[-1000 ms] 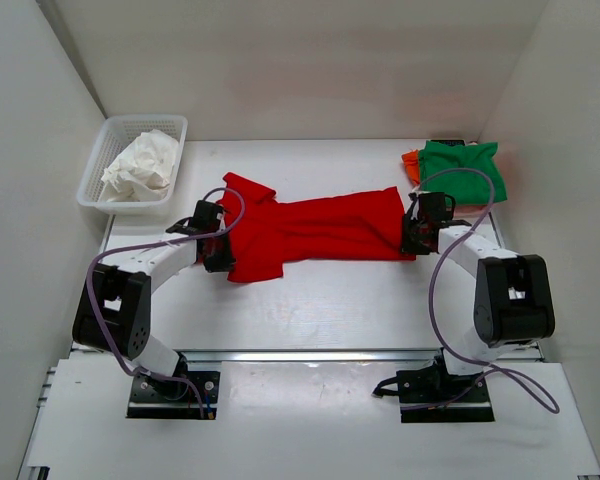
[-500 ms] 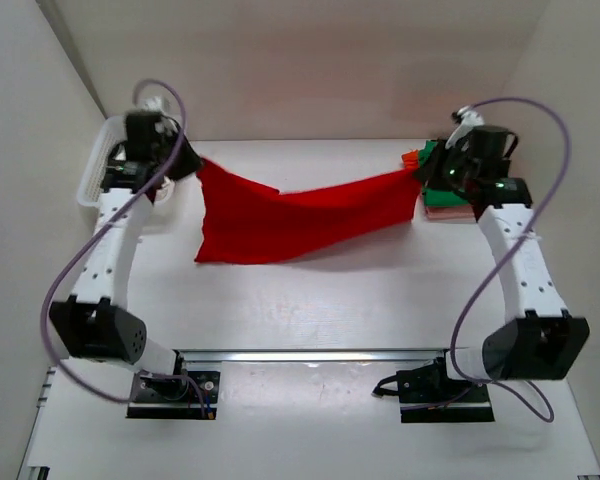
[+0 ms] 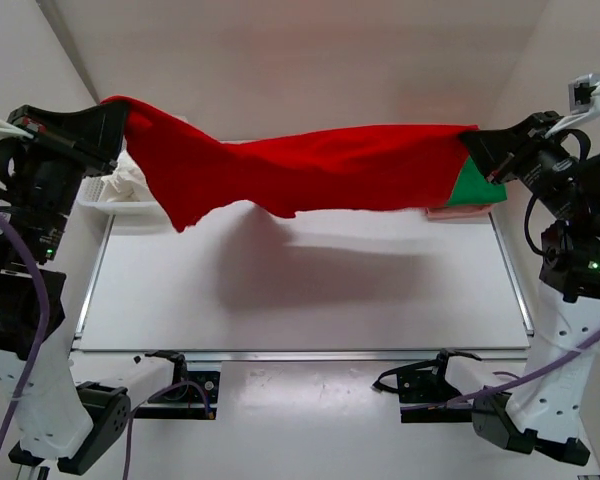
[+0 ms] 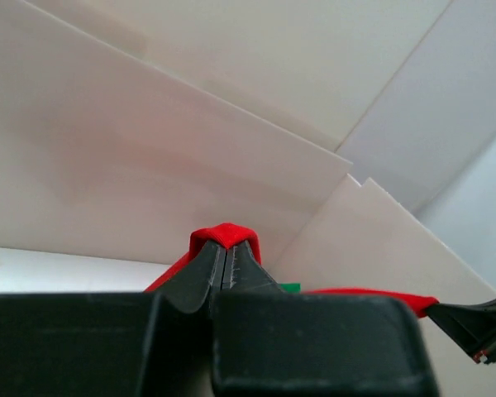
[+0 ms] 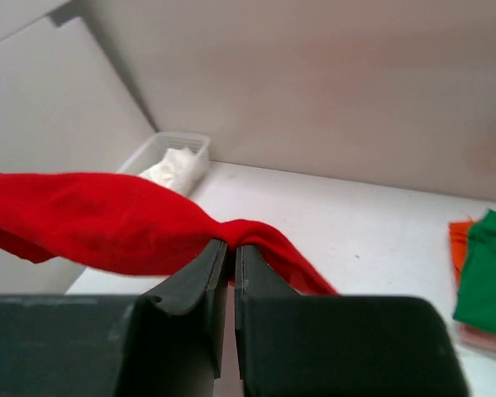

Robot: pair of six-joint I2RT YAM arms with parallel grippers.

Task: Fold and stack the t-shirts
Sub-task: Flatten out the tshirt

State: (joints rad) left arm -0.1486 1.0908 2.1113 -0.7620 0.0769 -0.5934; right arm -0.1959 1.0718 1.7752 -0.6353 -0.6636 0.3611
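The red t-shirt [image 3: 310,165] hangs stretched high in the air between both grippers, sagging at its left part. My left gripper [image 3: 118,130] is shut on its left end, seen as a red fold over the fingertips in the left wrist view [image 4: 225,236]. My right gripper [image 3: 470,145] is shut on its right end, bunched at the jaws in the right wrist view [image 5: 231,236]. The folded green shirt [image 3: 475,188] lies on the stack at the back right, with a pale pink one [image 3: 450,211] under it; the orange one [image 5: 461,248] shows in the right wrist view.
A white basket [image 3: 120,205] with crumpled white cloth [image 5: 172,169] stands at the back left, partly behind the red shirt. The white table [image 3: 300,290] lies below, with white walls on three sides. Arm bases and cables sit at the near edge.
Both grippers have lifted the red shirt from the table, raising it high and pulling it taut between them. The arms now stand tall at the far left and right.
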